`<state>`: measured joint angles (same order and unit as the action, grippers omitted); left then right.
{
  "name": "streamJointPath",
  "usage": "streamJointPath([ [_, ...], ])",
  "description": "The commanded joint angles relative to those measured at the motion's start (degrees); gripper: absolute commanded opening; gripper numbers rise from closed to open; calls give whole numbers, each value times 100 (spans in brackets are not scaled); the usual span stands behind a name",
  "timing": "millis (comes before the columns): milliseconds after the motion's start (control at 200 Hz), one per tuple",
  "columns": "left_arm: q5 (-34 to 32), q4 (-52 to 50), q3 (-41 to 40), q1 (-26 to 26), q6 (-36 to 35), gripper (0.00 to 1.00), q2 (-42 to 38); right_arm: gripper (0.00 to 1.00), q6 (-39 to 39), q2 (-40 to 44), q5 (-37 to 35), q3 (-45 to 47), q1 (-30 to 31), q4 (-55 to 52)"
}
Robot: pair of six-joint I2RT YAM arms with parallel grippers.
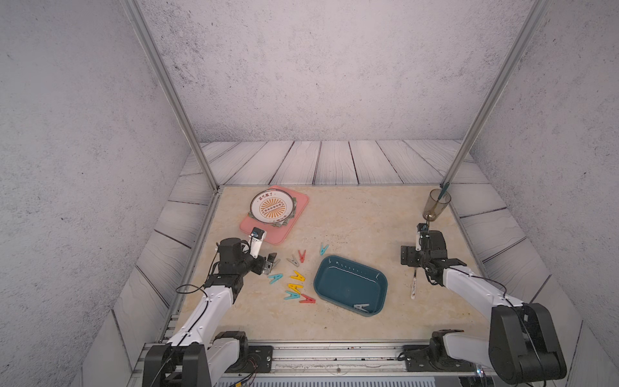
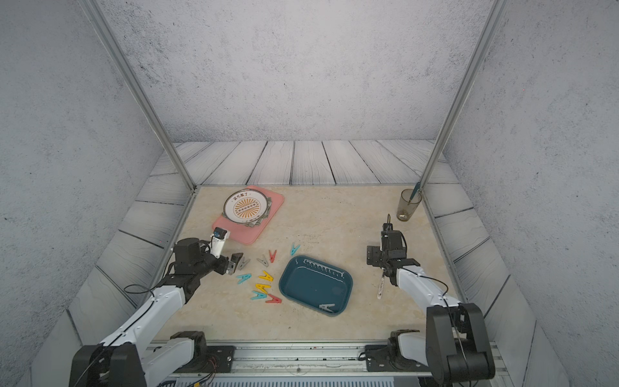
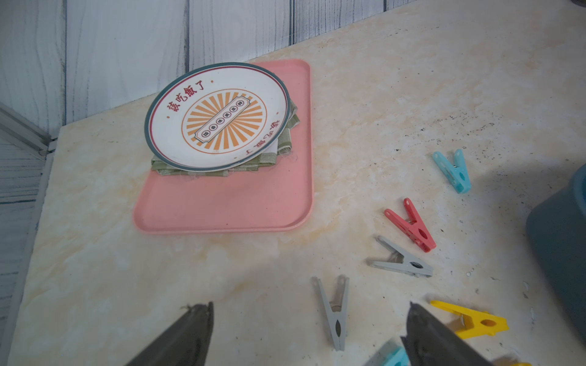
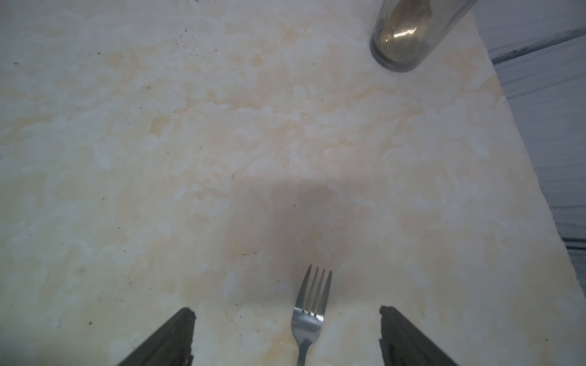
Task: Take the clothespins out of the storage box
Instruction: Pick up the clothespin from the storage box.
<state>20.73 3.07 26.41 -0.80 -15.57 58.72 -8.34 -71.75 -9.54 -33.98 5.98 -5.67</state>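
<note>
The dark teal storage box (image 1: 338, 288) (image 2: 303, 284) sits mid-table with one grey clothespin (image 1: 361, 306) (image 2: 326, 307) in its near corner. Several clothespins lie on the table left of it, among them a teal one (image 1: 323, 248), a red one (image 1: 302, 255) and a yellow one (image 1: 297, 276). My left gripper (image 1: 270, 263) (image 3: 309, 309) is open, well above a grey clothespin (image 3: 334, 313) that lies on the table untouched. My right gripper (image 1: 430, 259) (image 4: 287, 312) is open right of the box, holding nothing.
A white-handled fork (image 1: 414, 284) (image 4: 312, 304) lies on the table between the right fingers. A glass with a spoon (image 1: 435, 206) (image 4: 409, 35) stands at the back right. A pink tray (image 1: 278, 231) (image 3: 222, 202) carries a plate (image 1: 272, 206) on a folded cloth at the back left.
</note>
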Motion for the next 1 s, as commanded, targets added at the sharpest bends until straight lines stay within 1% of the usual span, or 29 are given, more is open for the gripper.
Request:
streamJointPath([
  [0, 10, 33, -55, 45, 76, 98, -285, 92, 69, 323, -131, -91, -27, 126],
  [100, 165, -122, -110, 38, 67, 99, -478, 92, 223, 407, -49, -89, -32, 48],
  [175, 297, -273, -94, 36, 57, 98, -581, 89, 395, 422, 305, -301, -20, -340],
  [215, 363, -335, -93, 40, 17, 98, -638, 86, 451, 431, 592, -484, -23, -671],
  [300, 495, -439, -97, 41, -95, 98, -767, 81, 658, 573, 1436, -916, -20, -1574],
  [385, 602, -598, -69, 36, -271, 98, -861, 73, 805, 831, 2088, -1304, 23, -2463],
  [445, 639, -680, -58, 39, -365, 98, -880, 66, 1075, 993, 2614, -1525, 142, -3027],
  [480, 651, -710, -57, 36, -434, 98, -881, 63, 1274, 1073, 2791, -1620, 327, -3286],
  [525, 673, -749, -56, 36, -547, 98, -868, 60, 1581, 1106, 2911, -1814, 645, -3718],
  [570, 678, -773, -58, 37, -625, 98, -858, 59, 1832, 1043, 2892, -2023, 1078, -4138],
  [636, 616, -804, -41, 37, -637, 98, -845, 58, 2105, 773, 2811, -2339, 1678, -4678],
  [711, 676, -845, -32, 40, -675, 98, -846, 56, 2275, 395, 2842, -2615, 2184, -5070],
  [816, 684, -885, -14, 40, -707, 98, -850, 55, 2546, -71, 2802, -2827, 2749, -5327],
  [896, 685, -948, 21, 38, -778, 98, -867, 54, 2740, -416, 2715, -2878, 3033, -5413],
  [991, 669, -956, 30, 37, -798, 98, -874, 51, 2984, -894, 2679, -2937, 3291, -5487],
])
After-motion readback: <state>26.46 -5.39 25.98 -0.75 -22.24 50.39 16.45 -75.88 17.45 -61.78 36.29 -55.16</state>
